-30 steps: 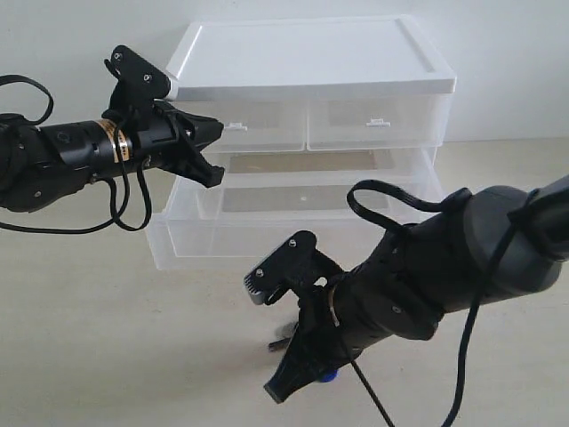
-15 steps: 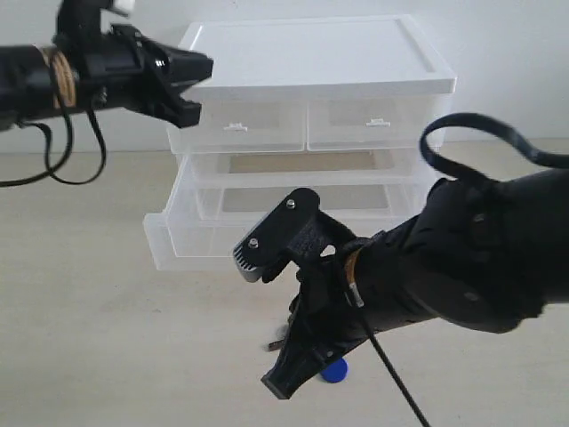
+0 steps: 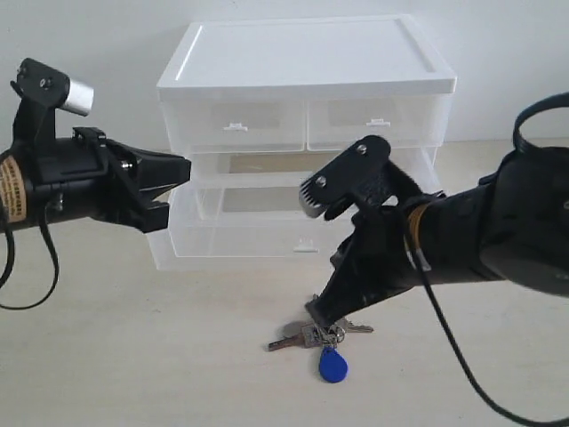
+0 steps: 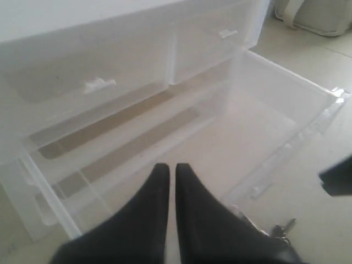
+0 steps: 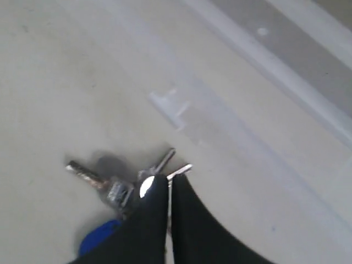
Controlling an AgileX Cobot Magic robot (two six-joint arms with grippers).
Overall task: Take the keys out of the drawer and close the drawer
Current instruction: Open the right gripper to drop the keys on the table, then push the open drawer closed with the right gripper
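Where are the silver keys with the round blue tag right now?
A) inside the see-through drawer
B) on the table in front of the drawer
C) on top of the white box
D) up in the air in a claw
B: the silver metal keys with the round blue plastic fob lie flat on the beige table, just in front of the pulled-out wide see-through plastic drawer.

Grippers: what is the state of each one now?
Left gripper: closed, holding nothing.
Right gripper: closed on the keys.

I'm working at a bare lab-style test bench: plain white wall (image 3: 89, 36), pale beige tabletop (image 3: 107, 356), lone white-topped translucent plastic drawer unit (image 3: 302, 53).
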